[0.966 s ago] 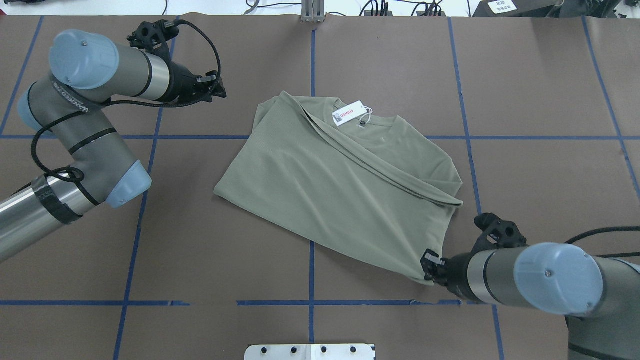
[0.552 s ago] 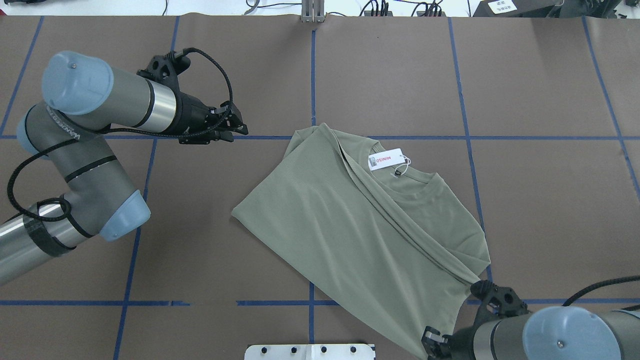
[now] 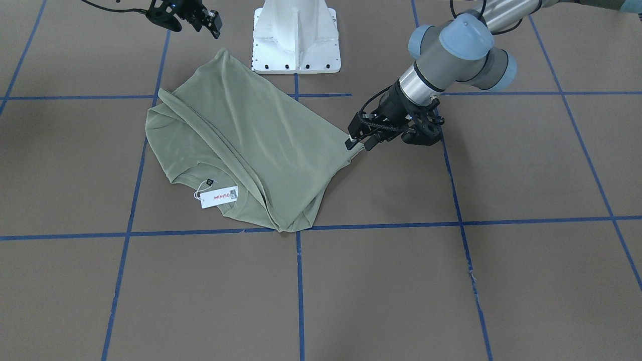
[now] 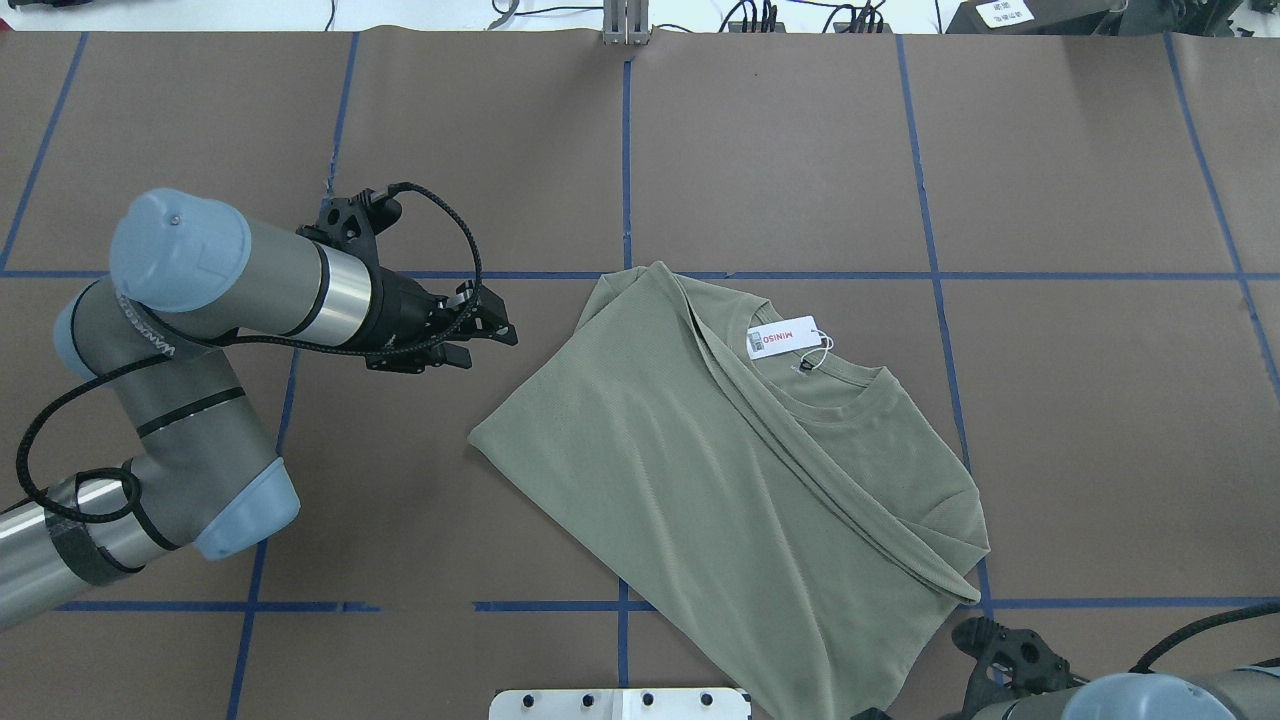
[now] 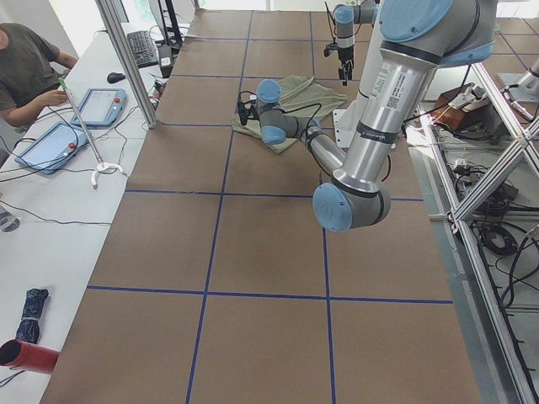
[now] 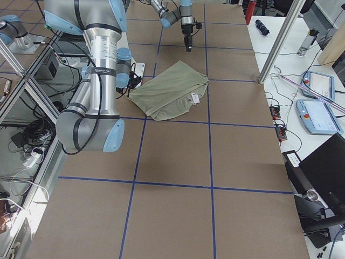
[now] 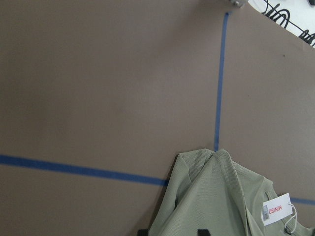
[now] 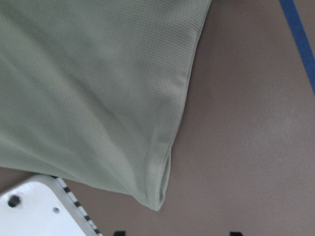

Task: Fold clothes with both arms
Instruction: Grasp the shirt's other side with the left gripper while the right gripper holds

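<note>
We find the shirt [image 4: 690,470] lying on the table [image 4: 1100,400], to the robot's right of centre, with one hem corner just beside the base plate [image 4: 620,703] at the near edge. Its hang tag [image 4: 785,338] rests at the collar, on the shirt's far side (away from the robot). The left gripper [image 4: 495,340] sits at the shirt's left corner, whether touching we cannot tell; the right gripper [image 3: 213,24] is near the hem corner by the base plate, apart from it
</note>
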Controlling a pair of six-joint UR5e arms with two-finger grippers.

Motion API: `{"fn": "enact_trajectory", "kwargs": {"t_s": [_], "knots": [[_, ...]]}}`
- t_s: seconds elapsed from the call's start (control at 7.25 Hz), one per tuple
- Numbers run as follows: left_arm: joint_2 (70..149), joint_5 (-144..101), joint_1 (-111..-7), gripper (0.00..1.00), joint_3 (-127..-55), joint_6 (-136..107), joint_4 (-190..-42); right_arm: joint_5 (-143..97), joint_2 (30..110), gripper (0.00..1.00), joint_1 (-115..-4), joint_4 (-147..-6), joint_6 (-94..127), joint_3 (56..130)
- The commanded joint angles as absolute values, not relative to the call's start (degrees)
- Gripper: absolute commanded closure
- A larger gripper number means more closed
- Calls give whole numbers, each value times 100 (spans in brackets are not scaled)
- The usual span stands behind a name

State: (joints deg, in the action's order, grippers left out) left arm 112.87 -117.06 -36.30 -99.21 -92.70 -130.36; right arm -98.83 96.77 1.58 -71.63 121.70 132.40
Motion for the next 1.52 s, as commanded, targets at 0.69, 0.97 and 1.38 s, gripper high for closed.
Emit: {"fn": "enact_trajectory", "kwargs": {"t_s": [0.69, 0.97, 1.38], "knots": [[11091, -10848, -2637, 30, -9713, -9791, -12516, -9958, 8938, 0, -2276, -7154, 11681, 12586], [11109, -10705, -2628, 36, -9642, -9773, -12516, -9958, 8947, 0, -2276, -7163, 11681, 12577], [11109, -10617, -2654, 100, -9642, -9695, -12437, -9958, 8947, 0, -2276, -7154, 11681, 12586]]}}
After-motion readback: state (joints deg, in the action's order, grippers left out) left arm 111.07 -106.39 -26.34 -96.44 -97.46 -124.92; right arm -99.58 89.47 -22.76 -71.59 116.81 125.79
